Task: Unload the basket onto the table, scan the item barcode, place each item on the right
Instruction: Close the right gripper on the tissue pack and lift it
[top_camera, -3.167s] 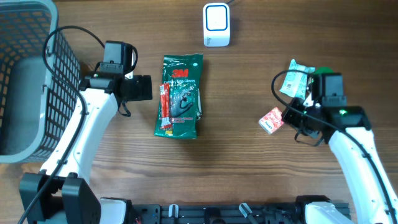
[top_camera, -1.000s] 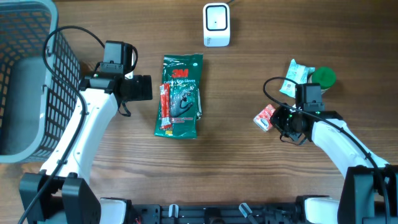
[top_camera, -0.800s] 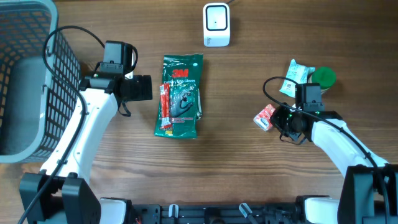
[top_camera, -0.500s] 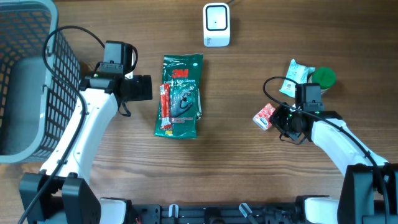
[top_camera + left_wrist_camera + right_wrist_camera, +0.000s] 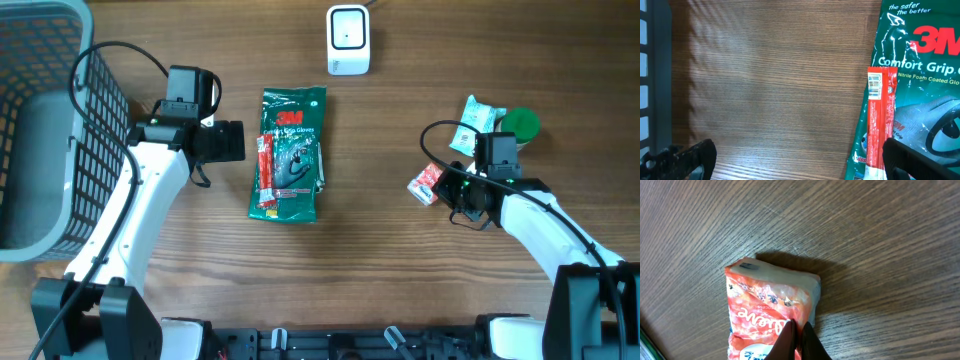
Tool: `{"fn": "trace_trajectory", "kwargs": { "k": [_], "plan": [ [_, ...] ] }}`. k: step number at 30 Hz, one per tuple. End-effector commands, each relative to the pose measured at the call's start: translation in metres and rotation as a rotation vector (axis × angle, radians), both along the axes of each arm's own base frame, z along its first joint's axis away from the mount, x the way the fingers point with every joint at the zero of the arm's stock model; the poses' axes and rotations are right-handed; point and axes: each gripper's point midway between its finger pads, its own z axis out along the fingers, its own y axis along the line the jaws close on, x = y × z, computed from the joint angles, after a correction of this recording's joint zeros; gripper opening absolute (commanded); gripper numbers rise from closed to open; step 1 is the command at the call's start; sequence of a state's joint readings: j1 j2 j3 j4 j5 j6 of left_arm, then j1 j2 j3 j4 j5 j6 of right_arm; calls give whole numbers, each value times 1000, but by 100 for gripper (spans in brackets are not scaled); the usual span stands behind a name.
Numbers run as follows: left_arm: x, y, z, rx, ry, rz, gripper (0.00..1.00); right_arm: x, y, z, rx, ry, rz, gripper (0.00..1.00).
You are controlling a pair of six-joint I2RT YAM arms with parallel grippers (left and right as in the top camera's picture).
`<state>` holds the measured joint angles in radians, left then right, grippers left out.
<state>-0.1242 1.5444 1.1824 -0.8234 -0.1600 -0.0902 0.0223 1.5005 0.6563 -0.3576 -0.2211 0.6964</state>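
The small orange-red packet [image 5: 426, 184] of glossy, crinkled plastic film, pillow-shaped with a pale sealed end, lies flat on the wood-grain surface [image 5: 380, 260] at the right, well apart from the white rounded-square scanner [image 5: 348, 39] at the far edge. The right end effector [image 5: 447, 187] is clenched, its 2 dark fingertips [image 5: 796, 339] pressed together and resting over the packet's near end. A few seconds ago those fingers stood slightly apart; now they have closed and the packet has shifted a little towards the scanner. The left end effector [image 5: 238, 141] is released, jaws wide over bare wood, unmoved beside the shiny green glove pack [image 5: 290, 150] with a red stick sachet [image 5: 266, 172] on it.
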Motion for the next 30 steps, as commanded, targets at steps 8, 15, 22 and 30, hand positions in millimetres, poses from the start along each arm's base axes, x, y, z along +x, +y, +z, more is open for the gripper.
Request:
{"fn": "trace_trajectory", "kwargs": {
  "k": [8,15,22,30],
  "plan": [
    [-1,3,0,8,1,-1,100,-16,-8,-14,-55,62,20,44],
    [-1,2,0,8,1,-1,100,-22,-10,-33,-57,86,-12,32],
    [-1,3,0,8,1,-1,100,2,14,-6,68,-33,137,11],
    [-1,2,0,8,1,-1,100,28,44,80,505,-344,310,4]
  ]
}}
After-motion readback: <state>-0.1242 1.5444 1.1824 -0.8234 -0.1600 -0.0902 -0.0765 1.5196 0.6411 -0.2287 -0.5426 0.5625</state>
